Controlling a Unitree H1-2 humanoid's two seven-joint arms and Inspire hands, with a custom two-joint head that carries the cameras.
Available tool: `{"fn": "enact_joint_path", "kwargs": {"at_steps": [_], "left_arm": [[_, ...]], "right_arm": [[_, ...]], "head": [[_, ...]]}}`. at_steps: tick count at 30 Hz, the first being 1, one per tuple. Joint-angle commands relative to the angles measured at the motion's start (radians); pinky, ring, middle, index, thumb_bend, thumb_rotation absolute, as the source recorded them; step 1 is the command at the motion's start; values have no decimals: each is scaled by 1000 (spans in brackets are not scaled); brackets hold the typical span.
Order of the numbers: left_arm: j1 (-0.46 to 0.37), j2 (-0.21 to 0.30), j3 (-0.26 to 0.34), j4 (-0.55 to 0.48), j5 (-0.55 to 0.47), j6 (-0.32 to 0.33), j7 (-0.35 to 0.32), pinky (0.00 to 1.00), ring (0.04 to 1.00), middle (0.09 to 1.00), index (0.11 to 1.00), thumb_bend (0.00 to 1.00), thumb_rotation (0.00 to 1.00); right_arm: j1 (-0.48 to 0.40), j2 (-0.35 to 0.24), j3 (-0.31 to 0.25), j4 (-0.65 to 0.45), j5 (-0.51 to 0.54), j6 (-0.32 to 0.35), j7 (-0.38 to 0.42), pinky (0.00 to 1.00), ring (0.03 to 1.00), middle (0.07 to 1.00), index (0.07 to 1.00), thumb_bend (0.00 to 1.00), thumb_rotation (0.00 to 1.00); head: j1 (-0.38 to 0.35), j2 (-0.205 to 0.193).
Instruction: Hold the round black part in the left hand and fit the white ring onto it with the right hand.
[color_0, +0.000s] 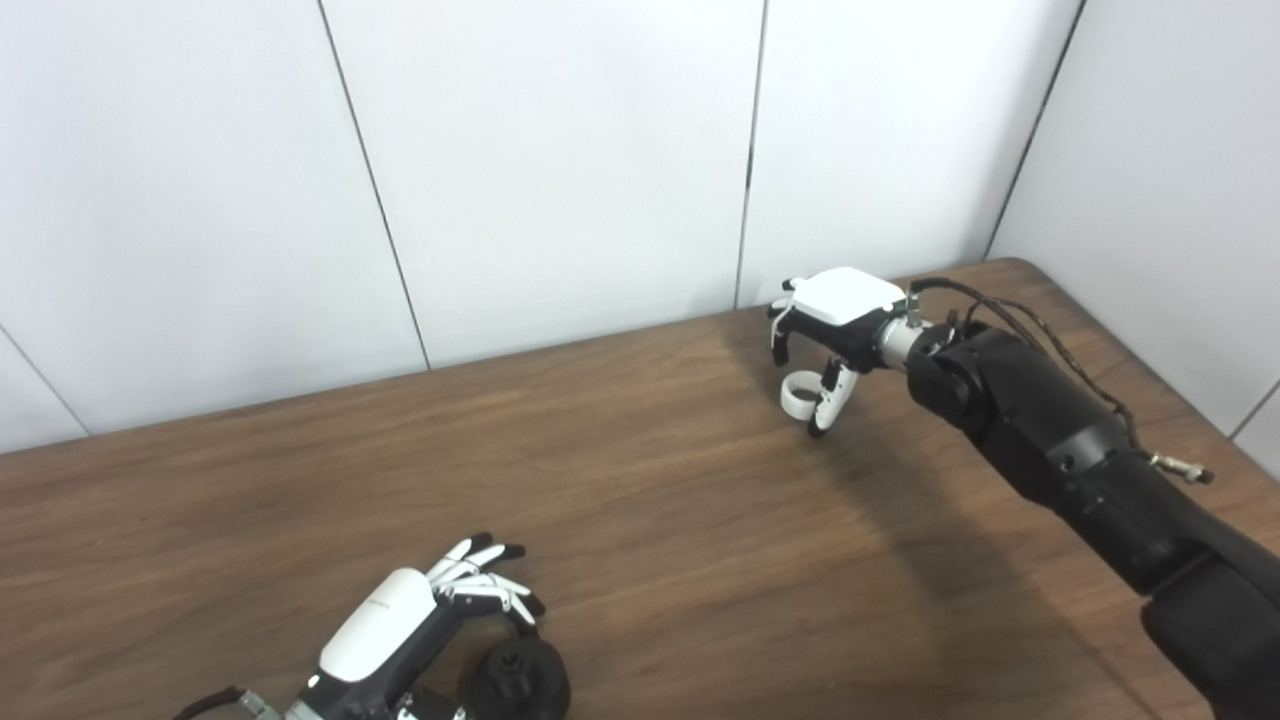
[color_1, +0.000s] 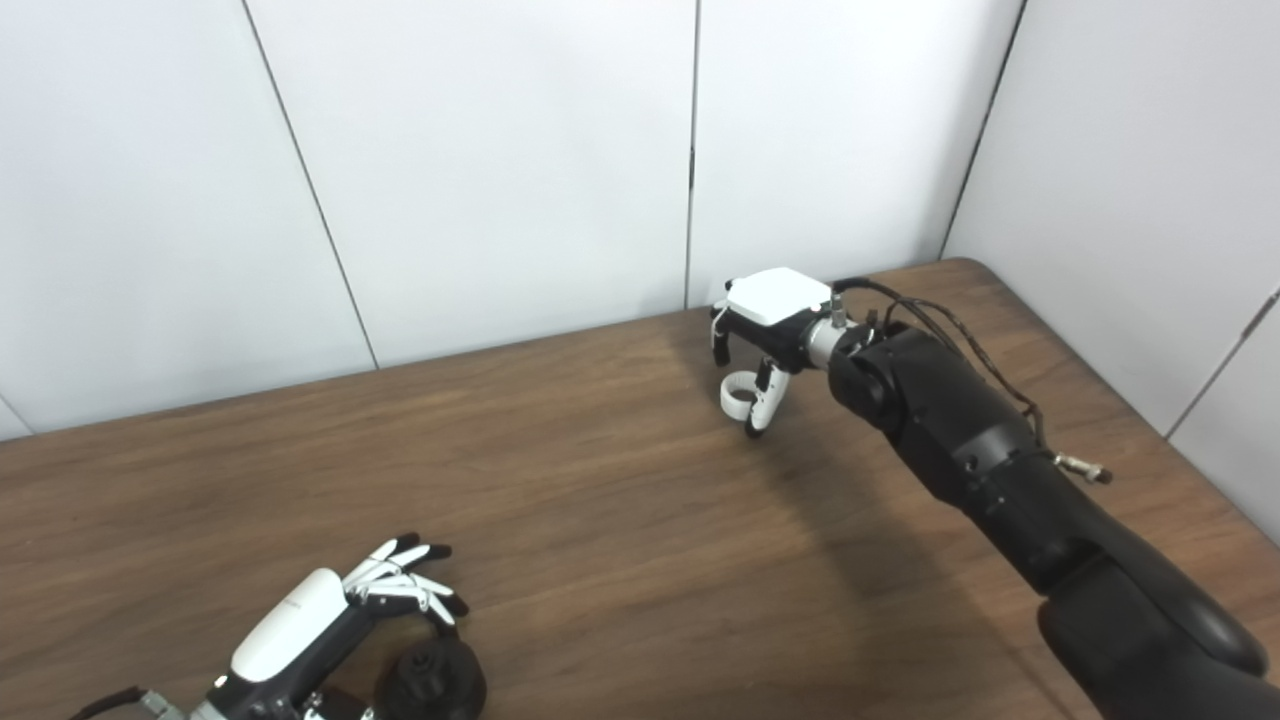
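Nearest me, my left hand (color_0: 400, 625) is cupping loosely over the round black part (color_0: 520, 682) on the brown wooden table (color_0: 650, 520). Far back near the white panelled wall (color_0: 560, 170), my right hand (color_0: 830, 335) is over the white ring (color_0: 798, 392).

Bright, even light – soft arm shadow on table (color_0: 700, 560) – slight blur.

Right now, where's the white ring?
The white ring is at the table's far right, against the right hand's thumb under its curled fingers, far from the black part at the near-left edge.
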Motion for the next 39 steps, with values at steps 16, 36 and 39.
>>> {"fn": "enact_joint_path", "kwargs": {"at_steps": [16, 36, 39], "left_arm": [[-13, 25, 20, -24, -15, -5, 9, 1000, 924, 701, 482, 523, 56], [-8, 32, 22, -38, -18, -4, 13, 1000, 922, 700, 482, 523, 58], [-7, 28, 26, -38, -15, -4, 8, 1000, 922, 698, 482, 523, 58]], "right_arm": [[-27, -54, -25, -43, 10, 6, 13, 1000, 1000, 901, 627, 1000, 249], [-5, -53, -17, -65, 21, 38, 83, 1000, 1000, 894, 626, 1000, 253], [-7, -48, -15, -65, 22, 44, 85, 1000, 1000, 896, 629, 1000, 250]], "head": [[-18, 20], [-31, 40], [-28, 37]]}}
